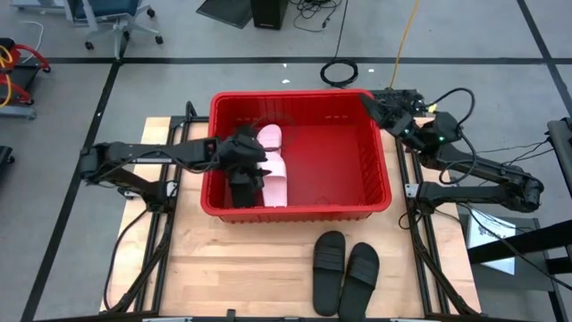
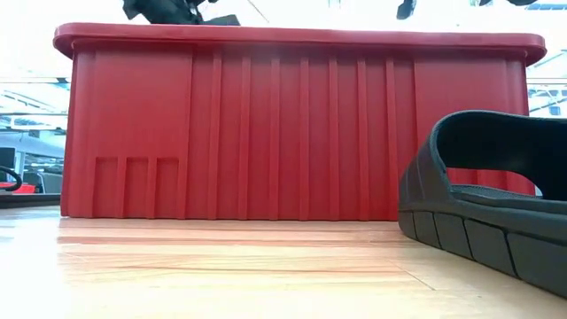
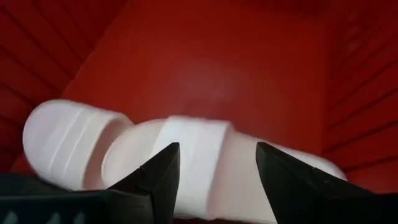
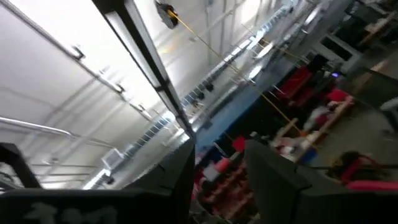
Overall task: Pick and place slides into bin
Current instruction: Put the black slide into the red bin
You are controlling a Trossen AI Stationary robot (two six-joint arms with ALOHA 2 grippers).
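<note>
The red bin (image 1: 295, 212) stands mid-table and fills the low view (image 2: 292, 124). Two pale pink slides (image 1: 271, 137) (image 1: 275, 183) lie on its floor at the left end. A dark shape, part of my left gripper (image 1: 239, 195), sits at its near left corner. My left gripper (image 1: 256, 168) hangs open inside the bin just above the pink slides (image 3: 205, 149) (image 3: 68, 140), touching neither. Two black slides (image 1: 329, 273) (image 1: 362, 279) lie side by side on the table near the bin; one shows in the low view (image 2: 487, 204). My right gripper (image 1: 370, 104) waits at the bin's far right corner, fingers apart (image 4: 221, 165) and empty.
The bin's tall walls and thick rim (image 1: 386, 152) surround my left gripper. The right half of the bin's floor (image 1: 340, 161) is bare. Bare wooden table (image 1: 241, 268) lies left of the two black slides. Cables and a chair lie on the floor beyond the table.
</note>
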